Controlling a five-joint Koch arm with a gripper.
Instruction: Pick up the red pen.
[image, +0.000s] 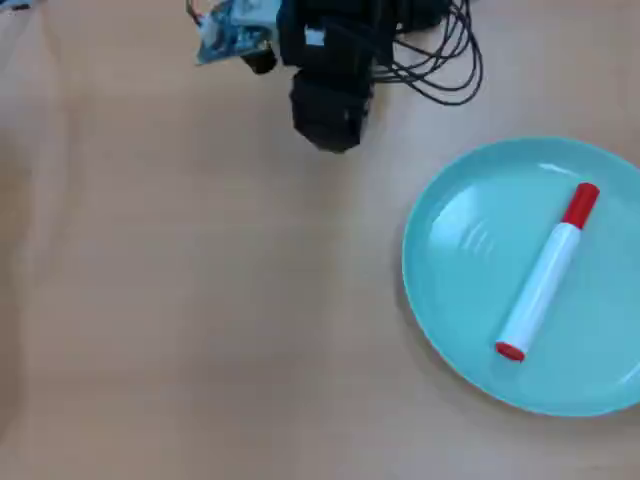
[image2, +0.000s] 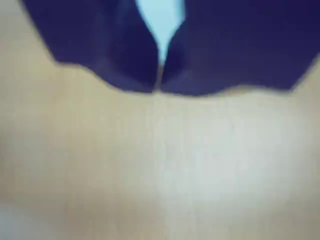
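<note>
Lying on plate: the red pen (image: 547, 272) is seen at rest on the teal plate (image: 450, 260), slanted, with its red cap toward the top right of the overhead view and its red end plug toward the bottom.
Pen edges: open plate surface is left on both long sides of the barrel; the end plug is farther from the plate's lower rim than the cap is from the upper rim.
Plate edge: the plate is cut off by the right border of the overhead view; its left rim is fully shown against bare wood.
Arm: the black arm (image: 330, 75) is folded at the top centre of the overhead view, well apart from the plate, with cables (image: 445, 60) looped beside it.
End effector: in the wrist view the end effector (image2: 157, 85) is clenched, its two dark jaws meeting at the tips, with nothing between them.
Open room: the tabotop is named here as tabletop (image: 200, 320); a wide bare stretch is seen left of and below the plate.
</note>
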